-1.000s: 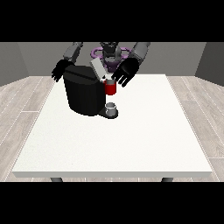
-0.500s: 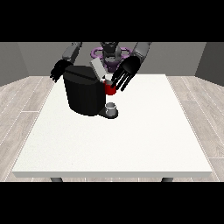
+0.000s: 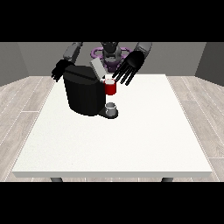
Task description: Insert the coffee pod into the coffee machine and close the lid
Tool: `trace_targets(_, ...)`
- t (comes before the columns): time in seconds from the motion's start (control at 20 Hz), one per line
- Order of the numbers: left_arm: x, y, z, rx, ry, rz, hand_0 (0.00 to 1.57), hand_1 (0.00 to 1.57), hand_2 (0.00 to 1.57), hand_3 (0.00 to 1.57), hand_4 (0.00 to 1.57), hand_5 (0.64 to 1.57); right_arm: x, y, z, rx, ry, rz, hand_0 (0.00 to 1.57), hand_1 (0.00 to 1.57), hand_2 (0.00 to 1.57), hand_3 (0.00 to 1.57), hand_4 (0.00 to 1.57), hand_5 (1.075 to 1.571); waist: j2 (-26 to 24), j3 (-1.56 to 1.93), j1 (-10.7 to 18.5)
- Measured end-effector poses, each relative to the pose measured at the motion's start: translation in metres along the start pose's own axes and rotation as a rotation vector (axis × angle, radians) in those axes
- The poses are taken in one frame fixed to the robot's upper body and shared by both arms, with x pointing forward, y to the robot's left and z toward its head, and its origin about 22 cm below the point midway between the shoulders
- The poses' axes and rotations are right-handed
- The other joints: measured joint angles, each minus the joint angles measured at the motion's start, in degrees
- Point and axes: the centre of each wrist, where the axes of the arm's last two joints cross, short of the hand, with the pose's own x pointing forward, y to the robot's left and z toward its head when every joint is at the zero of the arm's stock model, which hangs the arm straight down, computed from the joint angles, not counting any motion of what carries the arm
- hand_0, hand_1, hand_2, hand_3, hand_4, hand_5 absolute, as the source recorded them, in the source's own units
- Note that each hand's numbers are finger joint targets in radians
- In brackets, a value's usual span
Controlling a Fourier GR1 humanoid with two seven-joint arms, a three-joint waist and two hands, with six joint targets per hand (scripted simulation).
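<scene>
**Open hand above the red thing, lid up on the coffee machine**

Start at the view's left. There you see one hand (image 3: 59, 71) behind the upper left corner of the coffee machine (image 3: 84, 94), at about ten o'clock from the machine's body. It is partly hidden by the machine, and you cannot tell whether its fingers are apart or curled.

The coffee machine is a black block standing on the white counter (image 3: 131, 135), toward the far left part of it. Its grey lid (image 3: 97, 68) is raised and tilted, rising from the machine's top at about one o'clock. At the machine's right side, at three o'clock from its top, you see a red thing at the machine (image 3: 110, 88). Below that, at about five o'clock, a grey thing (image 3: 111, 106) sits on the machine's low base; you cannot tell whether this is the coffee pod.

Moving right, the hand at the view's right (image 3: 131, 66) hangs above and just right of the red thing, at roughly one o'clock from it. Its fingers (image 3: 124, 78) are spread apart and straight, pointing down toward the counter, and it holds nothing.
</scene>
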Motion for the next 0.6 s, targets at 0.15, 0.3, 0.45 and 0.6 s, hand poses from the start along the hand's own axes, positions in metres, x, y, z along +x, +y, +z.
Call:
trace_targets(0.15, 0.001, -0.015, 0.0, -0.017, -0.004, 0.009, 0.0, 0.0, 0.0, 0.0, 0.0, 1.571, -0.004, -0.002, 0.001, -0.028, 0.024, -0.003, 0.0, 0.0, 0.0, 0.0, 0.38, 1.571, -1.69, 0.0, 1.22)
trace_targets(0.3, -0.005, -0.033, 0.003, -0.042, 0.013, 0.07, 0.0, 0.0, 0.0, 0.0, 0.0, 1.571, -0.014, -0.012, 0.01, -0.032, 0.06, 0.0, 0.0, 0.0, 0.0, 0.0, 0.41, 1.571, -4.57, -0.01, 2.07)
trace_targets(0.45, -0.011, -0.043, 0.006, -0.033, 0.019, 0.196, 0.0, 0.0, 0.0, 0.0, 0.0, 1.571, -0.022, -0.025, 0.015, -0.057, 0.091, -0.003, 0.0, 0.0, 0.0, 0.0, 0.43, 1.571, -6.98, -0.02, 3.76)
trace_targets(0.6, -0.019, -0.07, 0.011, -0.012, 0.015, 0.378, 0.0, 0.0, 0.0, 0.0, 0.26, 1.571, -0.035, -0.033, 0.029, -0.081, 0.12, -0.005, 0.0, 0.0, 0.0, 0.0, 0.4, 1.571, -9.89, -0.04, 5.58)
